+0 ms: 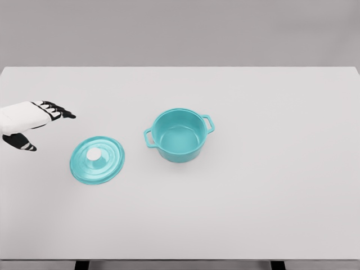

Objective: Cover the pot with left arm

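Beside open pot, lid lies.

The teal pot stood uncovered on the white table. Its teal lid, white knob up, lay flat left of the pot, apart. The left hand hovered beyond the lid, fingers spread, holding nothing.

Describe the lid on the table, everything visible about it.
The lid is round, glossy teal like enamelled metal, with a raised rim and a white knob at its centre. It lies flat, knob up, on the white table, left of the open pot and apart from it. Nothing touches it; the left hand hovers to its upper left.
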Robot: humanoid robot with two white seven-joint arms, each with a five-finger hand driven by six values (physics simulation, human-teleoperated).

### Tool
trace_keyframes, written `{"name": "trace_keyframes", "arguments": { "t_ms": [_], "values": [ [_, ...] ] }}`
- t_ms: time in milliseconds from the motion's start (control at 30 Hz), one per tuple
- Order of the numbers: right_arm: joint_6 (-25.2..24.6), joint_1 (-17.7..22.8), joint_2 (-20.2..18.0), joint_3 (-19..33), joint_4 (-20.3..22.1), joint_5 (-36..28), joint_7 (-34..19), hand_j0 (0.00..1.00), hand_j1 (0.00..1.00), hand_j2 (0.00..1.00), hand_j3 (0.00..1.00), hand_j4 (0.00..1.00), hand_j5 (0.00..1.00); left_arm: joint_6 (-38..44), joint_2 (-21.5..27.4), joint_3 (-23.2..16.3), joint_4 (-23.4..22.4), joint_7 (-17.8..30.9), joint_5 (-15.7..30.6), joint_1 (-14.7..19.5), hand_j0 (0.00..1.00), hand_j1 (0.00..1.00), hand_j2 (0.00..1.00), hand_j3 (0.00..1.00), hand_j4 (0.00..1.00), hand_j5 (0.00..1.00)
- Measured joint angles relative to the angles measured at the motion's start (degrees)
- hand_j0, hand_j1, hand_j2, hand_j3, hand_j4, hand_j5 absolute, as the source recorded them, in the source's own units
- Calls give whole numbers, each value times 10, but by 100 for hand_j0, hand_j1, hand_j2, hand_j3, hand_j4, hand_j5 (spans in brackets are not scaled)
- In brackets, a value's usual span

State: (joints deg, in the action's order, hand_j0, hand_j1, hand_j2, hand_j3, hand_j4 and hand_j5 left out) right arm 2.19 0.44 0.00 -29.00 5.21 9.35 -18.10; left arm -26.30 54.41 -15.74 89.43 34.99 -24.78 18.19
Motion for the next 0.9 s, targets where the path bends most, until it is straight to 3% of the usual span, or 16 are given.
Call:
{"name": "trace_keyframes", "arguments": {
  "t_ms": [433, 500, 533, 600, 667, 733, 900],
  "values": [
    [-1, 4, 0, 0, 0, 0, 2, 100, 100, 100, 100, 100, 100, -69, -1, -2, -15, 0, 4, -3, 100, 100, 100, 100, 100, 100],
    [-1, 4, 0, 0, 0, 0, 2, 100, 100, 100, 100, 100, 100, -78, -12, -2, -15, 0, 9, 4, 100, 100, 100, 100, 100, 100],
    [-1, 4, 0, 0, 0, 0, 2, 100, 100, 100, 100, 100, 100, -81, -19, -8, -17, 0, 22, 34, 100, 100, 100, 100, 100, 100],
    [-1, 4, 0, 0, 0, 0, 2, 100, 100, 100, 100, 100, 100, -84, -22, -37, -19, 0, 51, 59, 100, 100, 100, 100, 100, 100],
    [-1, 4, 0, 0, 0, 0, 2, 100, 100, 100, 100, 100, 100, -85, 5, -92, -20, 0, 81, 107, 100, 100, 100, 100, 100, 100],
    [-1, 4, 0, 0, 0, 0, 2, 100, 100, 100, 100, 100, 100, -87, 29, -137, -19, 0, 97, 134, 100, 100, 100, 100, 100, 100],
    [-1, 4, 0, 0, 0, 0, 2, 100, 100, 100, 100, 100, 100, -88, 62, -187, -8, 0, 112, 141, 100, 100, 100, 100, 100, 100]
  ]
}}
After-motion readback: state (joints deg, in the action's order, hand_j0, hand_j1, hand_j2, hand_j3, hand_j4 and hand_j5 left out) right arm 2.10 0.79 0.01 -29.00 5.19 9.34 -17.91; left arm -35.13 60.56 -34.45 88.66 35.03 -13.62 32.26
